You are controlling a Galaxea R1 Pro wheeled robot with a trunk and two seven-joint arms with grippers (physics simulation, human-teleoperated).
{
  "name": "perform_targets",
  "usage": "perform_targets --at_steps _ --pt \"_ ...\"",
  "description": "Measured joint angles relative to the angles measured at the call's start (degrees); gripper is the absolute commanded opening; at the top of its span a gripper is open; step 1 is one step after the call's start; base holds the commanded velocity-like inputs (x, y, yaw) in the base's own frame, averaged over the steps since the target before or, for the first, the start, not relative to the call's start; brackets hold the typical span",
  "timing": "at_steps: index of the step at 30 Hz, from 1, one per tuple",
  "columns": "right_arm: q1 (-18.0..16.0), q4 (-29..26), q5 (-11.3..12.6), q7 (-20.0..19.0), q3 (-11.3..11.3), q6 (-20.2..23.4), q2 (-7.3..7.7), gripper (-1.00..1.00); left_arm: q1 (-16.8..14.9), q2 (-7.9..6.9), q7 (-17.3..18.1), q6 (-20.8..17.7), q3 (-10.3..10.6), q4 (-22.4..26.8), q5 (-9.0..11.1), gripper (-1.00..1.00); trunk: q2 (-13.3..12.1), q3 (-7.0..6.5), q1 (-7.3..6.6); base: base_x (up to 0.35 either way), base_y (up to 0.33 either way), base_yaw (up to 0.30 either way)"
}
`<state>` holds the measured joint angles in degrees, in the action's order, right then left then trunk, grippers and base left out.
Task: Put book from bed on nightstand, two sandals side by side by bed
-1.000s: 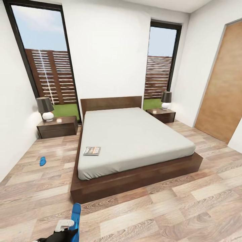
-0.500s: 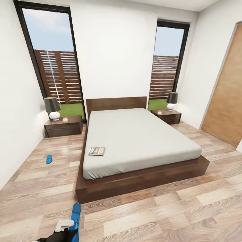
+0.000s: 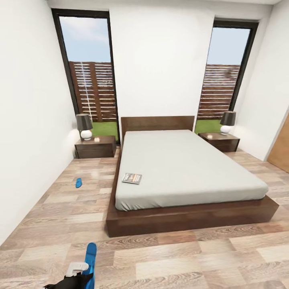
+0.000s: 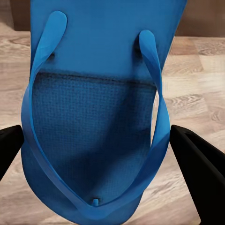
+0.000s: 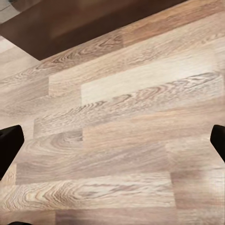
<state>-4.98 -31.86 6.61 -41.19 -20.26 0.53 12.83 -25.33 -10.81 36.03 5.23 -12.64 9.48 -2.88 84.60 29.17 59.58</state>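
While left claw [image 4: 101, 140] grips one sandal [image 4: 93, 117], second sandal [image 3: 78, 183] on floor, one book [image 3: 132, 178], two nightstands, right claw [image 5: 112, 140] released.

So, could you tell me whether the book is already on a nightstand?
No, the book lies on the bed's grey mattress near its left edge.

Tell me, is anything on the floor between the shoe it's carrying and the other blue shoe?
Nothing visible. The left tool holds one sandal. The other sandal lies beside the bed, with bare wood floor between them.
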Motion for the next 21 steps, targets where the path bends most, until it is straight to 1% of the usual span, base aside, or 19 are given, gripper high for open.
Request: perform_targets --at_steps 21 --pt "0.0 0.1 0.0 0.4 0.0 -0.1 0.00 1.00 0.0 0.00 -0.1 0.1 0.0 -0.1 0.1 -1.00 0.0 0.53 0.00 0.000 0.000 0.286"
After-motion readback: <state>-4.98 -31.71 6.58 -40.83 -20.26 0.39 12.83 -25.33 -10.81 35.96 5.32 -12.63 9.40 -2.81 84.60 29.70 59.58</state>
